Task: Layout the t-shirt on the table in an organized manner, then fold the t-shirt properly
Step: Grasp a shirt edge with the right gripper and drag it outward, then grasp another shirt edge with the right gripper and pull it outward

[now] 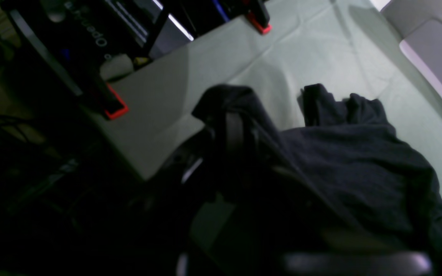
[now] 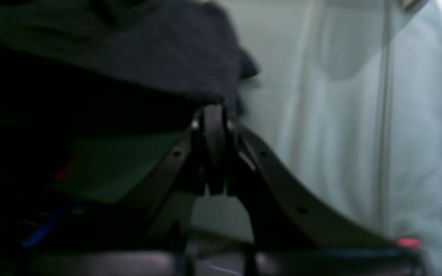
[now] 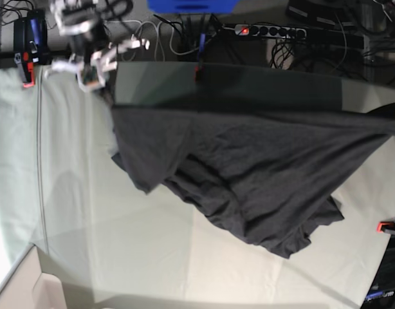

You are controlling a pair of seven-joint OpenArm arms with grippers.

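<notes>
T-shirt (image 3: 249, 167) stretched taut across frame centre, lower folds sagging onto the counter (image 3: 88, 212). Left gripper (image 1: 236, 126) and right gripper (image 2: 214, 115): jaws pinching t-shirt edges.

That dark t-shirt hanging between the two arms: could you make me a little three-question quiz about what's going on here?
1. True or false: the t-shirt lies flat and neatly folded on the table.
2. Which grippers have their jaws shut on the shirt? A) left only B) right only C) both
3. Fill in: small clamps at the table's edges are coloured ____.

Key:
1. False. It is held up by its top edge and sags in folds.
2. C. The left gripper and the right gripper both pinch fabric.
3. Red, like this clamp.
</notes>
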